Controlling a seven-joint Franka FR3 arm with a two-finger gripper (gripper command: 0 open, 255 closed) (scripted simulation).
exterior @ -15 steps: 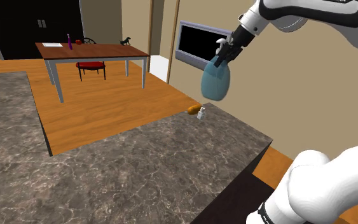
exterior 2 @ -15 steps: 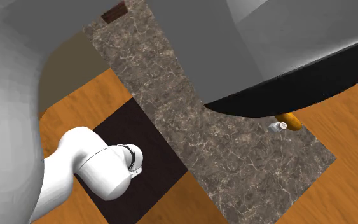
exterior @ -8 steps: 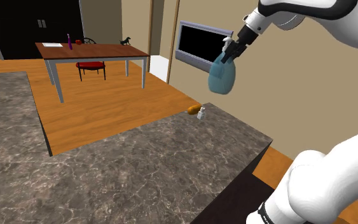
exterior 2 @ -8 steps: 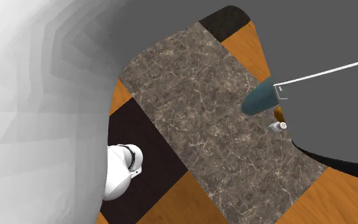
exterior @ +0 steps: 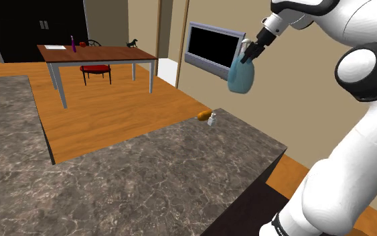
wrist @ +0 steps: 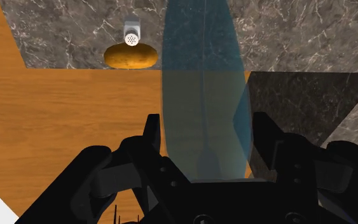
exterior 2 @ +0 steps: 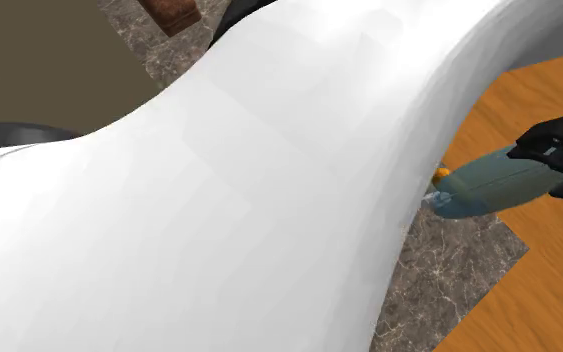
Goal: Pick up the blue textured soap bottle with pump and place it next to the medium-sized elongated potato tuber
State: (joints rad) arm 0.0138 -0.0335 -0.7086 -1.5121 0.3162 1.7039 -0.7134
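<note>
High above the tabletop (exterior: pixel 180 161), the pincer (exterior: pixel 250 50) clasped the bottle (exterior: pixel 240 75) by its neck. The potato (exterior: pixel 204 115) lay at the far edge beside a shaker (exterior: pixel 211 121). Placing well would need a slow, upright descent clear of both.

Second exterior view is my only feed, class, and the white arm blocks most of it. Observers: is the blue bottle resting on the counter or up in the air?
Observer: Shoulder view: the blue bottle hangs in the air, higher than the counter.
Operator: Is it gripped?
Observer: Wrist view: the claw is shut on its upper end, one finger on each side.
Operator: What lies at the target?
Observer: The potato lies at the counter's edge, with a small white shaker right beside it.
</note>
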